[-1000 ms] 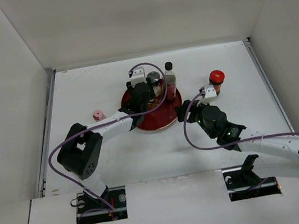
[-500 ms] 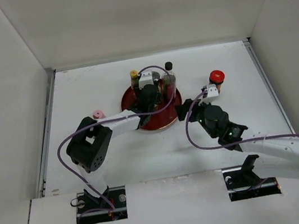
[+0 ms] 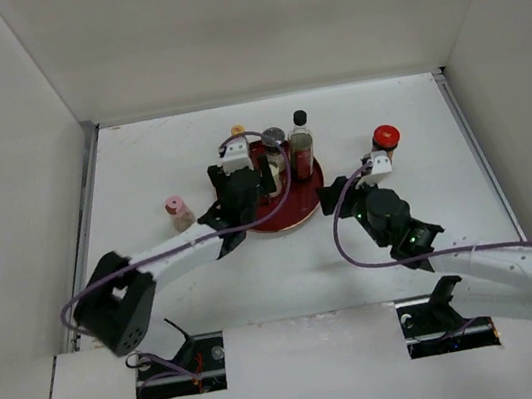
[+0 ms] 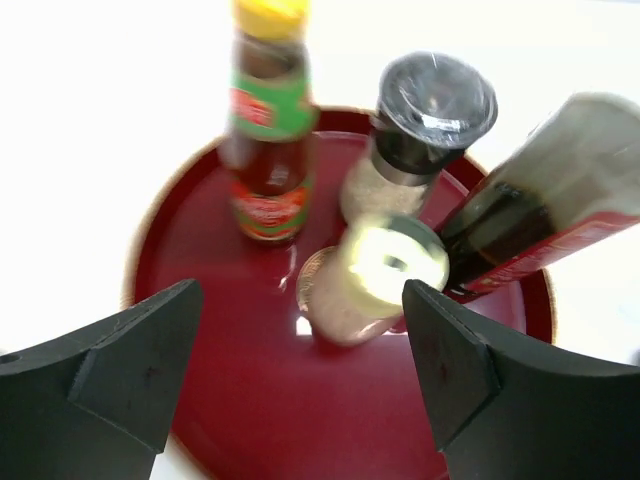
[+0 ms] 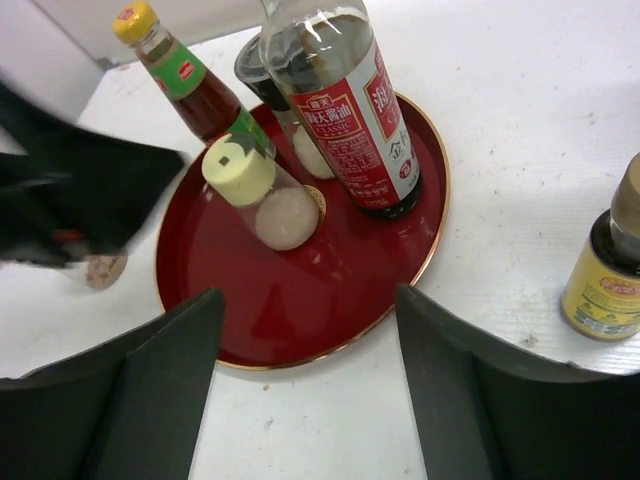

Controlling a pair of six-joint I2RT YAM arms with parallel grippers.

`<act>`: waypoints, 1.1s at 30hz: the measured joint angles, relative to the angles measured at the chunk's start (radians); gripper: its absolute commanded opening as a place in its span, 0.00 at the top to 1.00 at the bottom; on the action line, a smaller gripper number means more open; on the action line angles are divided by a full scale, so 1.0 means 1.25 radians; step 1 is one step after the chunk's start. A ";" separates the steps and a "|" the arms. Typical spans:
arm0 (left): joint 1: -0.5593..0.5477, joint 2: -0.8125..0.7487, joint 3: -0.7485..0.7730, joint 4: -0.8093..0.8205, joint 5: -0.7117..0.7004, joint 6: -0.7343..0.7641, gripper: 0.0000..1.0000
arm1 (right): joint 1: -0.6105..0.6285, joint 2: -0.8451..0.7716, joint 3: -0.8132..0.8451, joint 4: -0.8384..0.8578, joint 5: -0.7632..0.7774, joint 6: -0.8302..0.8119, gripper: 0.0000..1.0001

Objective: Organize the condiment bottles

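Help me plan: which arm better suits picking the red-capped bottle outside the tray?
Right, probably: the right claw hangs open at the right edge of the tray, near the red-capped bottle; the left claw sits across it.

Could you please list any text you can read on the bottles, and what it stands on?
Little text reads clearly.
Tall clear bottle, red label: white Chinese characters, among them 酱油 (soy sauce).
Yellow-capped sauce bottle, green label: red logo, unreadable.
Yellow-labelled bottle at the right edge: print too small.

Bottles [image 3: 302, 143] on tray [image 3: 294, 218], shaker [image 3: 179, 213] left of tray, jar [image 3: 385, 144] right of tray
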 measured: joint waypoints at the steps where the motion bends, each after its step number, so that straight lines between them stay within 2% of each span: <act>1: 0.000 -0.049 -0.028 -0.001 -0.006 -0.005 0.20 | 0.000 0.000 -0.001 0.001 -0.002 0.000 0.43; 4: 0.022 -0.219 -0.114 -0.016 -0.031 -0.027 0.20 | 0.000 0.012 -0.001 0.002 -0.011 0.002 0.62; 7: 0.071 -0.365 -0.169 -0.076 -0.067 -0.049 0.17 | 0.000 0.041 -0.001 0.000 -0.027 0.006 0.63; 8: 0.092 -0.402 -0.180 -0.100 -0.077 -0.056 0.16 | 0.000 0.050 -0.001 -0.001 -0.031 0.006 0.59; 11: 0.156 -0.466 -0.199 -0.160 -0.094 -0.068 0.14 | 0.000 0.059 -0.001 -0.006 -0.039 0.008 0.35; 12: 0.178 -0.476 -0.204 -0.176 -0.094 -0.072 0.14 | 0.000 0.059 -0.001 -0.005 -0.041 0.009 0.30; 15: 0.233 -0.466 -0.216 -0.204 -0.083 -0.080 0.14 | 0.000 0.059 -0.001 -0.005 -0.045 0.007 0.21; 22: 0.305 -0.328 -0.216 -0.201 -0.036 -0.084 0.19 | 0.000 0.059 -0.001 -0.005 -0.046 0.006 0.18; 26: 0.318 -0.269 -0.216 -0.184 -0.027 -0.085 0.28 | 0.000 0.059 -0.001 -0.005 -0.047 0.006 0.18; 33: 0.323 -0.229 -0.216 -0.142 -0.023 -0.086 0.56 | 0.000 0.066 -0.001 -0.005 -0.048 0.006 0.18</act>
